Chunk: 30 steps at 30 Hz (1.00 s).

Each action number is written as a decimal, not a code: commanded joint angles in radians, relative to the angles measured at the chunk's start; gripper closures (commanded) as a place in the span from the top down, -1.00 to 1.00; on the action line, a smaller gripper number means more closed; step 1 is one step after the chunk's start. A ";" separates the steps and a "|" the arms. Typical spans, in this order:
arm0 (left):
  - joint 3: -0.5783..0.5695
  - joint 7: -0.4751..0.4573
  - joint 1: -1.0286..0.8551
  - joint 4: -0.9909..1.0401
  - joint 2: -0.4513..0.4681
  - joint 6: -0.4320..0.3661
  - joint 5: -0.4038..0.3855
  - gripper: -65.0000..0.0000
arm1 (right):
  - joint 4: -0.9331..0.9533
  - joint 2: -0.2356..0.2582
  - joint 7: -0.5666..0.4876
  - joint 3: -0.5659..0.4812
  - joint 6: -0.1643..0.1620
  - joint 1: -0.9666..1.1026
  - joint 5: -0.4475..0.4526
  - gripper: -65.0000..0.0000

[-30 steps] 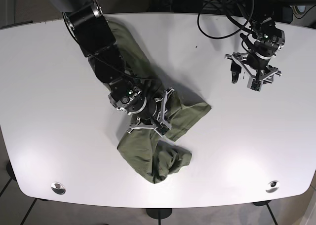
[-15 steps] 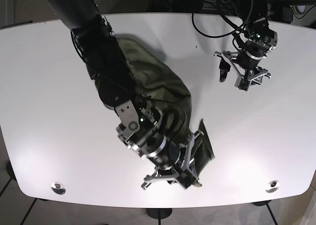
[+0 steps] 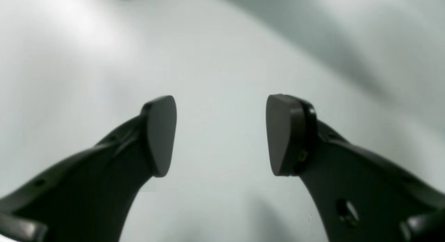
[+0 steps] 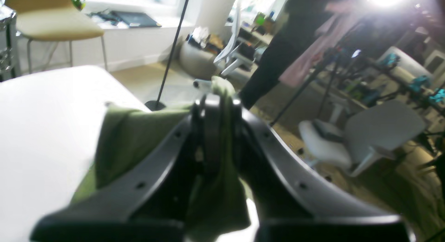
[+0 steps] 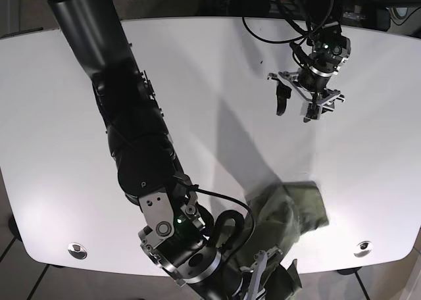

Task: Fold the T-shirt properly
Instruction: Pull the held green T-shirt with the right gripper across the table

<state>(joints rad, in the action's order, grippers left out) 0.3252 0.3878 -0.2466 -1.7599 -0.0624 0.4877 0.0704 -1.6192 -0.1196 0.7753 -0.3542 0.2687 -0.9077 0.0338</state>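
Note:
The olive-green T-shirt [image 5: 299, 211] hangs bunched near the table's front edge, right of centre, pulled up from the white table [image 5: 59, 116]. My right gripper [image 5: 266, 280] is raised close to the base camera at the bottom of that view and is shut on the cloth. In the right wrist view the fingers [image 4: 215, 110] are closed, with a fold of the T-shirt [image 4: 135, 141] pinched between them and draping down. My left gripper [image 5: 294, 109] hovers open over bare table at the back right, far from the shirt. Its pads [image 3: 160, 134] stand wide apart with nothing between them.
The big black right arm [image 5: 125, 129] crosses the left half of the table and hides it. Two metal discs [image 5: 77, 250] [image 5: 362, 248] sit near the front corners. Cables [image 5: 296, 10] hang at the back. Past the table edge are a chair [image 4: 45, 23] and a person [image 4: 288, 37].
My right arm has risen and swung toward the front edge, dragging the T-shirt from the table's left-middle to the front right. My left gripper has drifted left toward the centre, still open.

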 commanded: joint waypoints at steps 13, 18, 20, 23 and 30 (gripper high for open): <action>0.028 -0.128 0.281 0.148 0.117 -0.238 -0.011 0.68 | -0.125 -0.007 0.037 0.113 0.053 -0.093 0.004 -0.94; 0.021 -0.088 0.307 0.153 0.144 -0.237 -0.014 0.68 | -0.217 -0.007 0.118 0.209 0.108 -0.179 0.004 -0.94; 0.010 -0.088 0.307 0.153 0.144 -0.234 -0.014 0.68 | -0.224 -0.004 0.129 0.221 0.111 -0.196 0.004 -0.94; -0.011 -0.088 0.303 0.150 0.138 -0.163 -0.014 0.68 | -0.224 -0.004 0.129 0.221 0.113 -0.186 0.004 -0.94; -0.080 -0.091 0.295 0.214 0.135 -0.056 -0.016 0.68 | -0.226 -0.004 0.129 0.217 0.113 -0.150 0.004 -0.94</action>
<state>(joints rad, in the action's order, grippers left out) 0.2371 0.3244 0.0303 -1.5284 0.0692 0.4362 0.0666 -1.8328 -0.1215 0.9398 -0.1394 0.3862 -1.0225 0.0330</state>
